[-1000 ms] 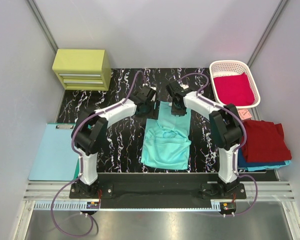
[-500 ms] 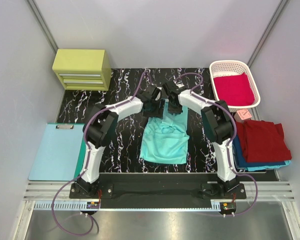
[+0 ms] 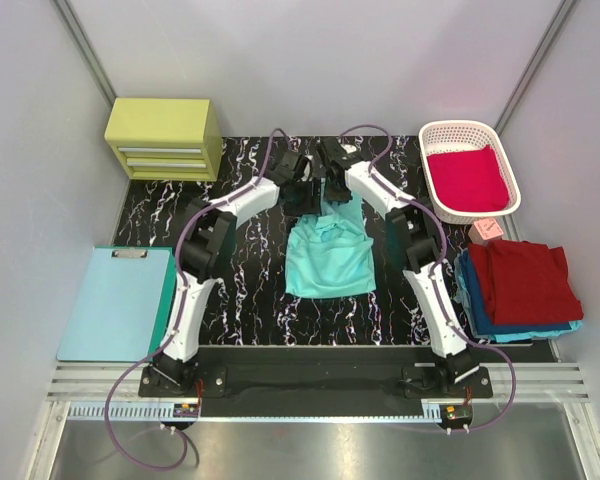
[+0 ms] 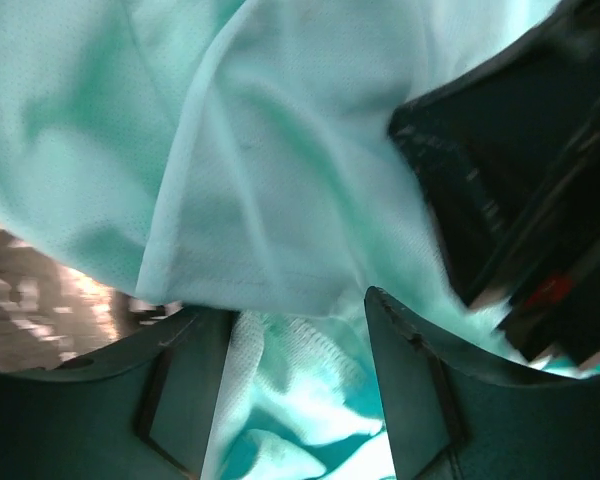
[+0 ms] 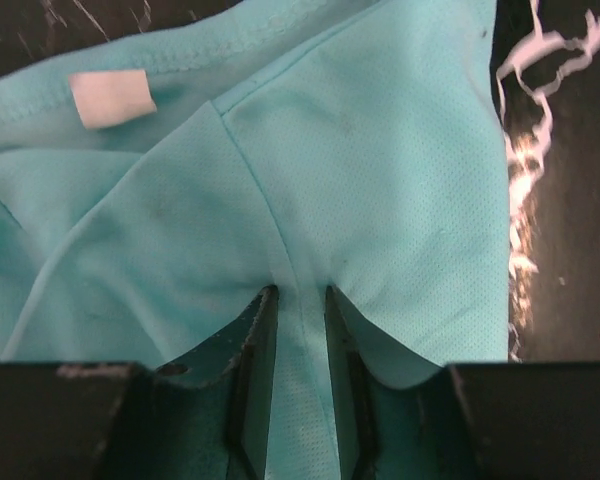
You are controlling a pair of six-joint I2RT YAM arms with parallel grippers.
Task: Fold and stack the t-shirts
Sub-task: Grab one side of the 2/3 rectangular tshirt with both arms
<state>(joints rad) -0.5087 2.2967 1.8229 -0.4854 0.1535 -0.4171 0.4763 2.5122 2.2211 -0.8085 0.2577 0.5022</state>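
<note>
Top camera: high behind me, looking down. My wrist cameras: close on the mint-teal shirt [image 5: 360, 160], which all views share.

Looks onto a mint-teal t-shirt [image 4: 280, 140], rumpled in soft folds and filling most of the view. Shows the left gripper [image 4: 295, 330] with dark fingers [image 4: 180, 400] standing apart, with cloth lying in the gap between. Catches a blurred black part [image 4: 500, 180] at right, and a patch of table [image 4: 40, 290] at lower left.
</note>
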